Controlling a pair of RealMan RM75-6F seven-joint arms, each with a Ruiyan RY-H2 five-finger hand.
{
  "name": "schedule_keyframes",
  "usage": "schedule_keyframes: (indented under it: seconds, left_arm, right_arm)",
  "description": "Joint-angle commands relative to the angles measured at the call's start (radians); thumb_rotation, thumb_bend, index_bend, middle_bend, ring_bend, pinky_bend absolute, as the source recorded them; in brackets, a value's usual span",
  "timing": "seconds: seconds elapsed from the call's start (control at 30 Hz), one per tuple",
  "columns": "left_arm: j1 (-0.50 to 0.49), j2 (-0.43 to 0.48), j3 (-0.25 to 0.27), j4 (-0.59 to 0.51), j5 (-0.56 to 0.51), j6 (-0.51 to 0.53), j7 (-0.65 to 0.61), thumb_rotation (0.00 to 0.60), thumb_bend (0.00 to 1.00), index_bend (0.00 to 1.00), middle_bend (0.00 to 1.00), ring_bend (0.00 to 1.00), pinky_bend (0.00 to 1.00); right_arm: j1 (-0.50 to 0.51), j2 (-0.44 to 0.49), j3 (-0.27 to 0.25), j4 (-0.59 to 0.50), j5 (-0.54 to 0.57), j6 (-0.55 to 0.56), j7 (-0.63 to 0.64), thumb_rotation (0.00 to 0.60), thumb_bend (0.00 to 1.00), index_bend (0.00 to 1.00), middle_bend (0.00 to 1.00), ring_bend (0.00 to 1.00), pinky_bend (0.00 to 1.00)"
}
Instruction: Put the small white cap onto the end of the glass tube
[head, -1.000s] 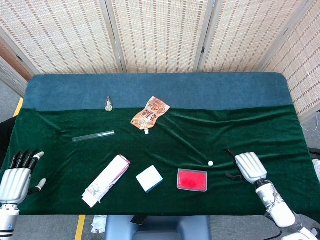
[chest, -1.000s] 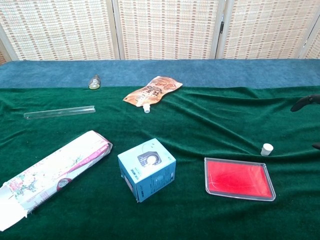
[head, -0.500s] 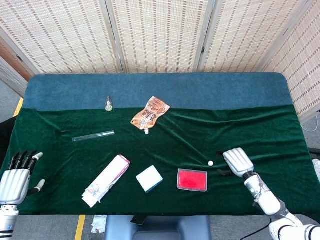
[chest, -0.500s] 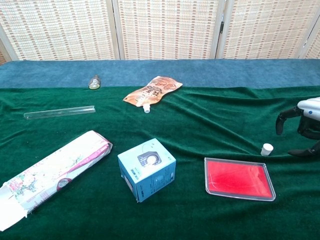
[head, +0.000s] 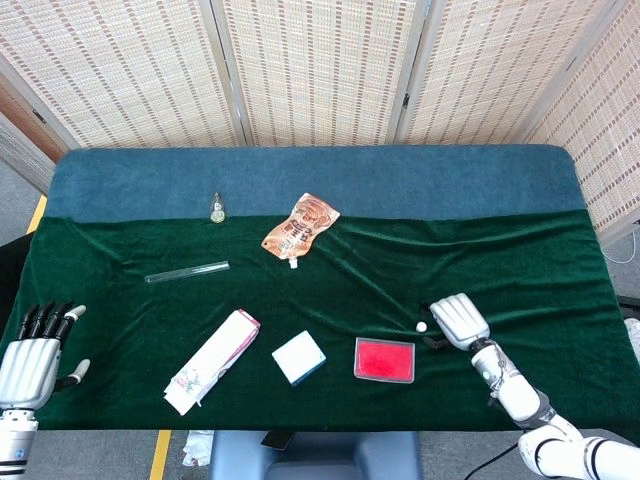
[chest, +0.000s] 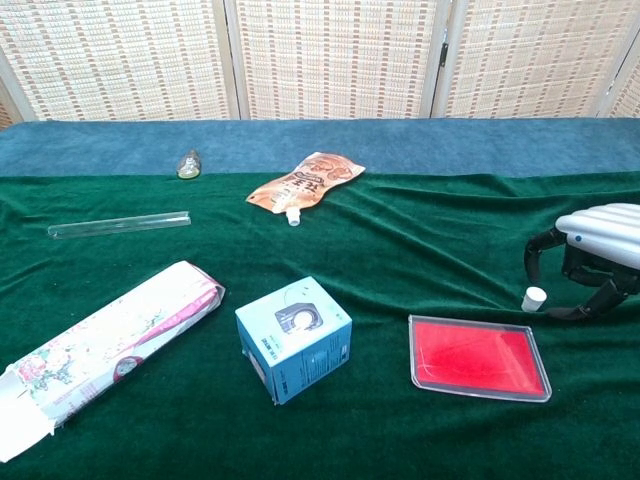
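Note:
The small white cap (head: 422, 326) (chest: 534, 298) stands on the green cloth just beyond the red case. My right hand (head: 456, 320) (chest: 590, 258) is low just to the right of it, fingers curved down around the cap with a gap showing; nothing is held. The glass tube (head: 187, 271) (chest: 118, 225) lies flat far to the left on the cloth. My left hand (head: 34, 360) hovers over the table's front left corner, fingers spread and empty, seen only in the head view.
A red flat case (head: 385, 360) (chest: 479, 357) lies just in front of the cap. A small blue-white box (head: 299, 358) (chest: 293, 339), a long pink-white carton (head: 212, 362) (chest: 105, 343), an orange pouch (head: 299, 227) (chest: 305, 182) and a small vial (head: 217, 207) (chest: 188, 163) lie around.
My right hand has moved left across the cloth, from well right of the cap to just right of it, its fingers now curving around the cap. The left hand stays still.

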Motion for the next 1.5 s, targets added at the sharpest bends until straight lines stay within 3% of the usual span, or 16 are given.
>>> schedule_keyframes:
  seconds: [0.03, 0.43, 1.17, 1.5]
  left_arm:
    - [0.000, -0.001, 0.000, 0.002, 0.001, 0.001, -0.002, 0.600, 0.30, 0.18, 0.14, 0.08, 0.00]
    - [-0.002, -0.004, -0.002, 0.009, 0.000, -0.003, -0.008, 0.600, 0.30, 0.18, 0.14, 0.08, 0.00]
    - [0.000, -0.010, -0.003, 0.025, -0.007, -0.005, -0.020, 0.600, 0.30, 0.17, 0.14, 0.07, 0.00]
    - [-0.008, -0.009, -0.003, 0.025, -0.007, -0.020, -0.032, 0.600, 0.29, 0.17, 0.14, 0.07, 0.00]
  right_arm:
    - [0.002, -0.001, 0.000, 0.002, 0.002, 0.001, -0.006, 0.475, 0.32, 0.43, 0.95, 1.00, 1.00]
    - [0.011, -0.015, 0.003, 0.012, 0.013, 0.001, -0.015, 0.523, 0.35, 0.47, 0.95, 1.00, 1.00]
    - [0.028, -0.022, 0.000, 0.001, 0.036, -0.016, -0.041, 0.534, 0.41, 0.49, 0.95, 1.00, 1.00]
    - [0.027, -0.012, 0.000, -0.016, 0.046, -0.012, -0.036, 0.594, 0.46, 0.59, 0.96, 1.00, 1.00]
